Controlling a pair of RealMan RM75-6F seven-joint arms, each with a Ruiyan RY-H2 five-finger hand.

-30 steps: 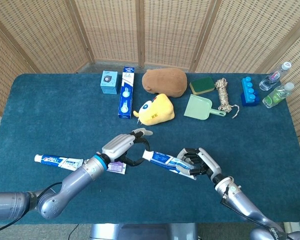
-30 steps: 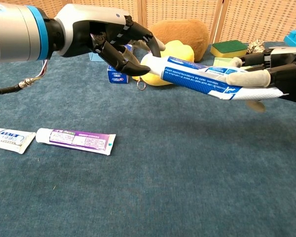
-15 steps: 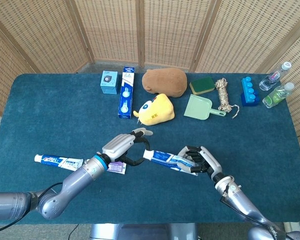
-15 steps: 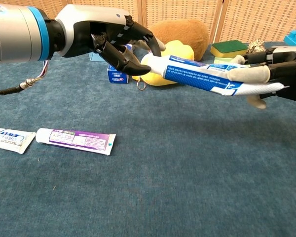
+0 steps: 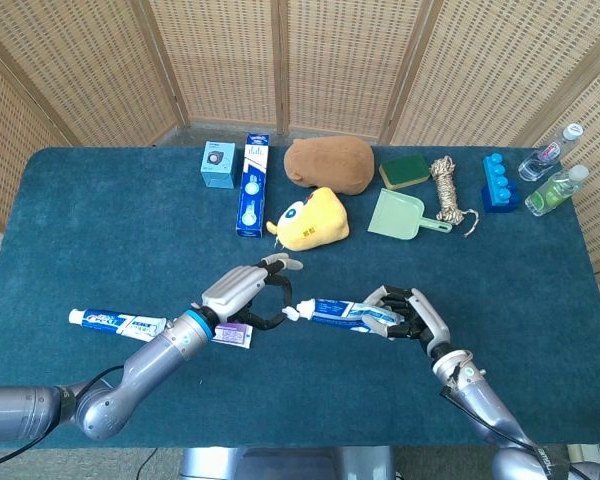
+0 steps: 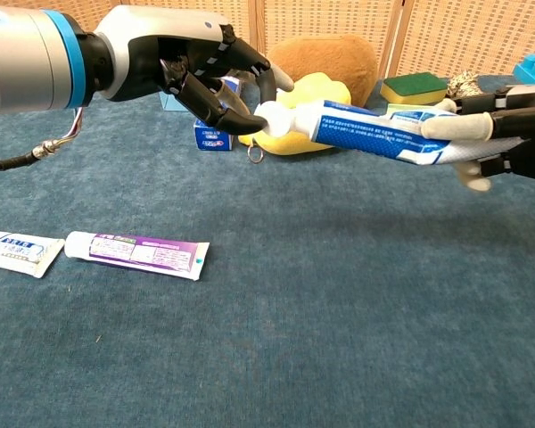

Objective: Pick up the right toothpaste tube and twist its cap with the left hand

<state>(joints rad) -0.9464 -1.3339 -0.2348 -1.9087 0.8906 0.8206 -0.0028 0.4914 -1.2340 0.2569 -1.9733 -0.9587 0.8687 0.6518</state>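
Landmark: yellow plush toy (image 5: 311, 220), mid-table.
Change: the blue toothpaste tube (image 6: 388, 135) now lies more level than half a second ago, and its body has drawn away to the right, while its white cap (image 6: 272, 116) is still at the left fingertips.
Purple toothpaste tube (image 6: 138, 251): flat on the table (image 6: 339, 339), nearer the camera than the toy, left of it; a second blue tube (image 5: 116, 322) lies just beyond its left end.
Right hand (image 5: 408, 314): fingers wrapped around the blue tube's tail, holding it in the air, nearer than the toy.
Left hand (image 6: 192, 67): fingers half open, touching the cap.
Chest view only: the clear gap between the raised tube and the table.
Head view only: bottles (image 5: 552, 172), beyond and right of the toy.
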